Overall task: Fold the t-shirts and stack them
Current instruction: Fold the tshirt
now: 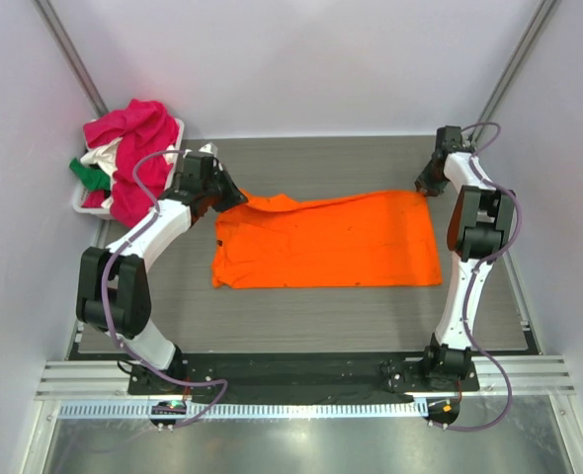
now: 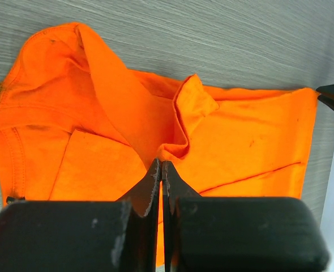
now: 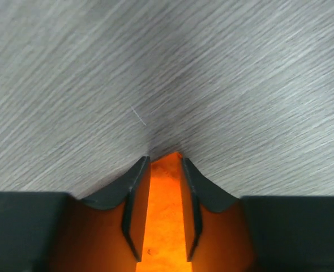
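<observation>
Lying across the middle of the top external frame, the orange t-shirt (image 1: 326, 242) is seen spread as a rough rectangle on the grey wood-grain table (image 1: 321, 316), its long side running left to right. Its upper left corner is met by the left gripper (image 1: 232, 197), and its upper right corner by the right gripper (image 1: 423, 185). In the left wrist view the two fingers (image 2: 150, 187) are pressed together at the lower centre of the frame, with a ridge of orange cloth pinched between them and drawn up into a wrinkled peak; small dark specks are visible on the fabric towards the right. In the right wrist view a narrow strip of orange cloth lies between the closing fingers (image 3: 134, 195), the tips resting low against the table surface, which fills the upper part of that frame. At the upper left of the top external frame a white basket (image 1: 81, 204) is set at the table's far corner, and in it a magenta-pink t-shirt (image 1: 133, 148) is heaped over a white t-shirt (image 1: 104, 156) and a green t-shirt (image 1: 89, 178), with the pink cloth spilling over the rim nearest the left arm.
</observation>
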